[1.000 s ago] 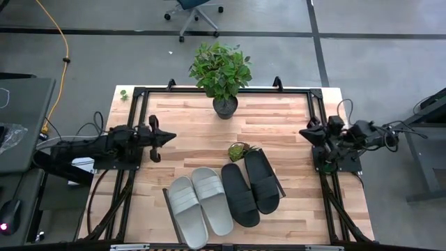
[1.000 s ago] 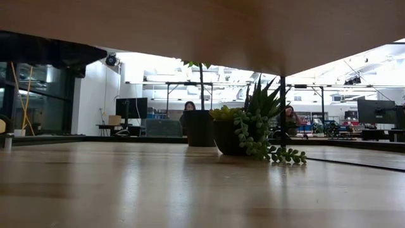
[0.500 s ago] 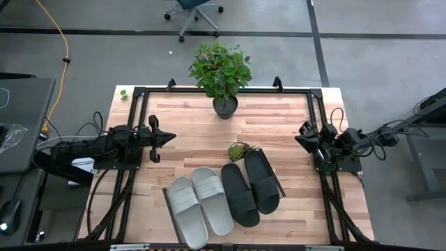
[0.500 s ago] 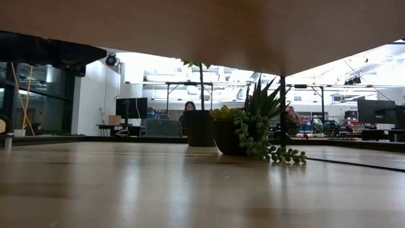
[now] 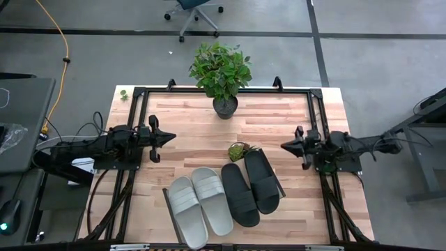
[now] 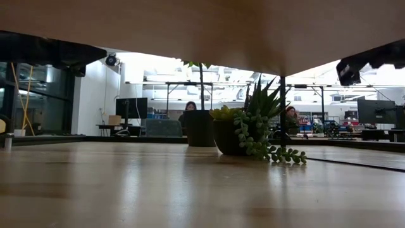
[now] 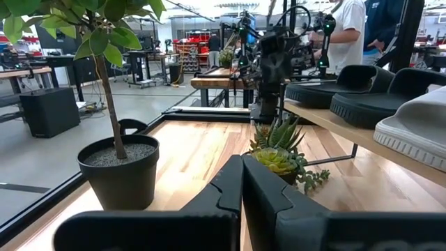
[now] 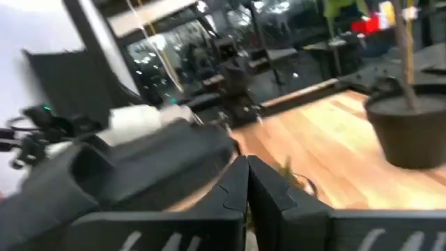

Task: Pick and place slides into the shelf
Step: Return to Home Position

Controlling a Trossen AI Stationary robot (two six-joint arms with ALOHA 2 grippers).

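Two light grey slides [image 5: 188,210] [image 5: 212,200] and two black slides [image 5: 240,194] [image 5: 261,180] lie side by side, soles down, on the shelf [image 5: 278,177], a tilted tray near the table's near edge. The left wrist view shows the black slides [image 7: 362,87] and a grey one [image 7: 418,129] on the shelf's board [image 7: 334,125]. My left gripper [image 5: 171,138] hovers shut by the table's left side, also seen in its wrist view [image 7: 242,183]. My right gripper [image 5: 284,146] is shut, right of the black slides, and points at them [image 8: 247,183].
A tall potted plant [image 5: 221,73] stands at the table's far edge. A small succulent [image 5: 239,150] sits just beyond the black slides. Black frame rails [image 5: 134,125] run along the table's sides. People stand in the room beyond [image 7: 345,35].
My right gripper has swung from the table's right rail toward the left and slightly nearer, levelling out toward the black slides, and has come into the low view at upper right. The slides and my left arm have stayed put.
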